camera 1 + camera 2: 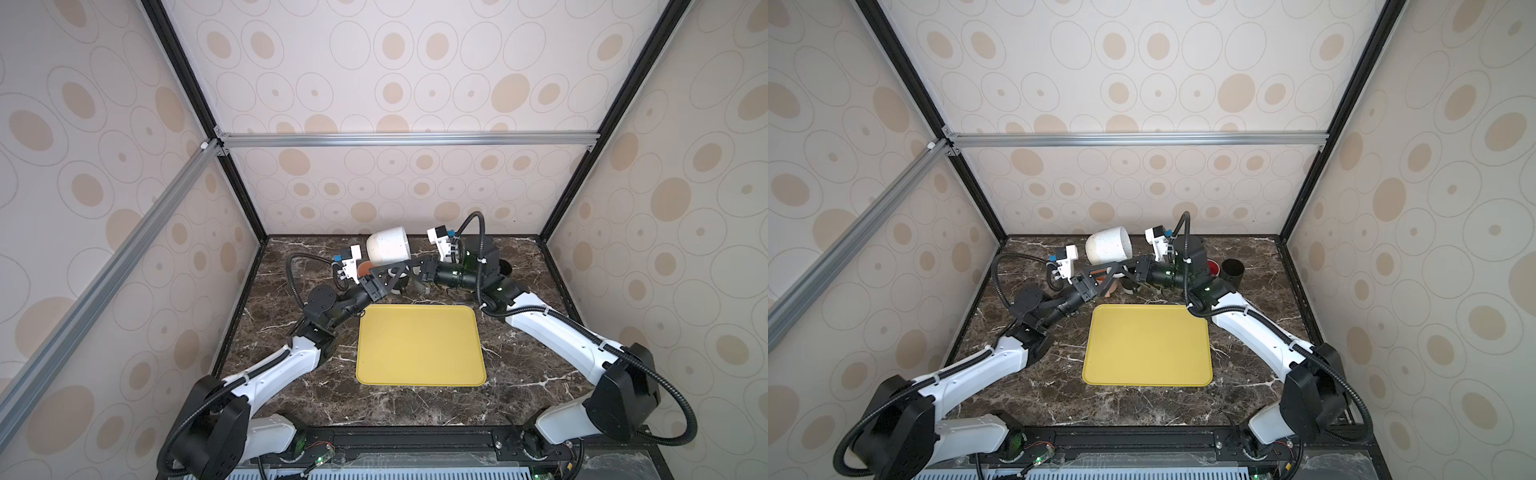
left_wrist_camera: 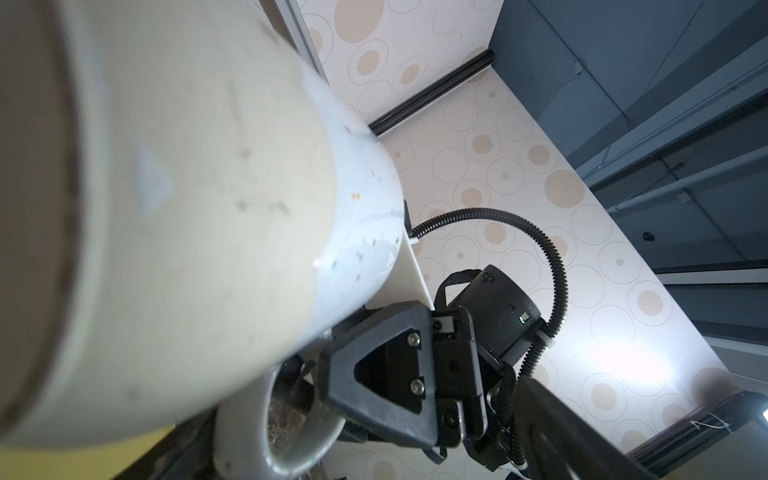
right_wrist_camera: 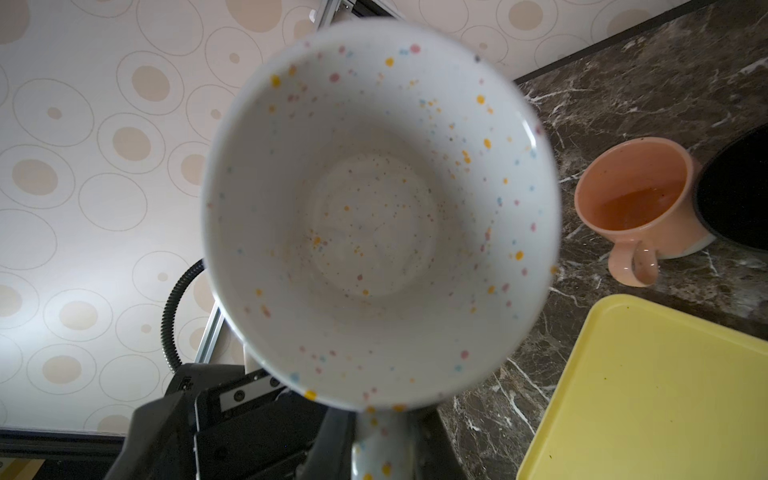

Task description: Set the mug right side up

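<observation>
Right gripper [image 1: 409, 271] is clamped on the handle [image 2: 232, 415] of the speckled white mug [image 1: 388, 246], holding it on its side above the back of the table [image 1: 519, 374], behind the yellow tray [image 1: 419, 345]. Left gripper [image 1: 392, 277] stands spread wide just under the mug, gripping nothing.

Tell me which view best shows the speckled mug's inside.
The right wrist view: it looks straight into the speckled mug, empty to the bottom. The left wrist view shows only its blurred outer wall and handle; both top views show its outside, tilted.
</observation>
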### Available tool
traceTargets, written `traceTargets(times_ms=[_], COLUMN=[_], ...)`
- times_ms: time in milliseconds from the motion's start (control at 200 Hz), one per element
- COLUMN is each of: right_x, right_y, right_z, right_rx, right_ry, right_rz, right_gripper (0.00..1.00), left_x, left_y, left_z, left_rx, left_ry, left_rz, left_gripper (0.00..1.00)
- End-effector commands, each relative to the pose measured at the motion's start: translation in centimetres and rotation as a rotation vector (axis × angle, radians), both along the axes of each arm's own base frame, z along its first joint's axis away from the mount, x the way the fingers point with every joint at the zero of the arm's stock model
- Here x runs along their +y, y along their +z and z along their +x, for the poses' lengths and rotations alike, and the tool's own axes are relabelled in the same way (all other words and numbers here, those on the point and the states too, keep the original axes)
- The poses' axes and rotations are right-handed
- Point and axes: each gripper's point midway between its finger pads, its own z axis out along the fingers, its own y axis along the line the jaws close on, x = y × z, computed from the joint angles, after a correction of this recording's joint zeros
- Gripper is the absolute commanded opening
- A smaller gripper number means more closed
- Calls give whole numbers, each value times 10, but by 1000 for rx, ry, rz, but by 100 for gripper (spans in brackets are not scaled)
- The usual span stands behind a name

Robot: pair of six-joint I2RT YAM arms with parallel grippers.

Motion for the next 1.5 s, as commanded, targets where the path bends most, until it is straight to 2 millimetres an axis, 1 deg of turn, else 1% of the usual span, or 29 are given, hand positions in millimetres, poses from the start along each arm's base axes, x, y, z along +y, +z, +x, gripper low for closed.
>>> traceTargets(times_ms=[0, 40, 55, 115, 205, 270, 390, 445, 545, 625, 685, 760, 780, 785, 790, 795, 800, 805, 810, 815, 865, 875, 900, 975, 1060, 1155, 1345, 1435, 1495], right_x=[4, 6, 7, 9, 16, 22, 35, 42, 58, 74, 82, 95, 100, 100, 103, 104, 106, 107, 110, 110, 120, 122, 128, 138, 147, 154, 168, 171, 172], right_y=[59, 56, 55, 51, 39, 30, 16, 8, -3, -11, -18, -22, -22, -18, -24, -20, -22, -19, -23, -19, -23, -17, -18, -27, -39, -51, -77, -89, -95], right_z=[5, 8, 10, 14, 20, 25, 33, 36, 44, 50, 56, 61, 61, 61, 61, 60, 61, 60, 61, 61, 62, 63, 64, 70, 78, 84, 88, 90, 91], right_rx=[-159, -149, -145, -140, -127, -130, -141, -155, -212, -236, -255, -297, -318, -327, -329, -340, -345, -353, -356, -365, -386, -397, -409, -422, -424, -431, -415, -407, -398], right_ry=[1, -1, -2, -6, -21, -42, -77, -101, -143, -162, -197, -240, -245, -248, -242, -243, -241, -242, -239, -241, -262, -268, -270, -293, -317, -330, -317, -311, -305], right_rz=[110, 106, 103, 90, 13, -54, -177, -267, -398, -480, -555, -645, -670, -668, -681, -678, -684, -683, -691, -690, -731, -724, -736, -774, -794, -804, -797, -814, -827], right_gripper=[0, 0, 0, 0, 0, 0, 0, 0, 0, 0, 0, 0, 0, 0, 0, 0, 0, 0, 0, 0, 0, 0, 0, 0, 0, 0, 0, 0, 0], left_x=[25, 38, 43, 71, 114, 134, 158, 168, 181, 189, 206, 227, 231, 232, 233, 234, 235, 235, 236, 236, 245, 246, 250, 259, 260, 256, 250, 248, 246], left_y=[-23, -32, -40, -53, -60, -61, -58, -59, -62, -68, -74, -86, -86, -86, -86, -86, -86, -86, -86, -87, -87, -86, -86, -86, -87, -92, -91, -96, -102], left_z=[5, 6, 7, 8, 6, 5, 7, 9, 14, 15, 17, 17, 17, 17, 17, 16, 16, 16, 16, 15, 12, 11, 10, 5, 3, 3, 3, 4, 6], left_rx=[13, 45, 69, 131, 187, 204, 218, 232, 251, 286, 335, 399, 403, 404, 403, 402, 401, 400, 400, 399, 401, 400, 402, 404, 396, 397, 372, 377, 387], left_ry=[153, 218, 243, 363, 519, 573, 622, 651, 676, 677, 724, 785, 798, 800, 803, 804, 807, 810, 812, 814, 847, 854, 869, 900, 901, 878, 847, 831, 816], left_rz=[243, 327, 366, 485, 594, 618, 599, 584, 481, 411, 401, 398, 391, 390, 388, 386, 385, 382, 381, 380, 376, 377, 383, 391, 385, 376, 358, 360, 363], left_gripper=[100, 100, 100, 100, 100, 100, 100, 100, 100, 100, 100, 100, 100, 100, 100, 100, 100, 100, 100, 100, 100, 100, 100, 100, 100, 100, 100, 100, 100])
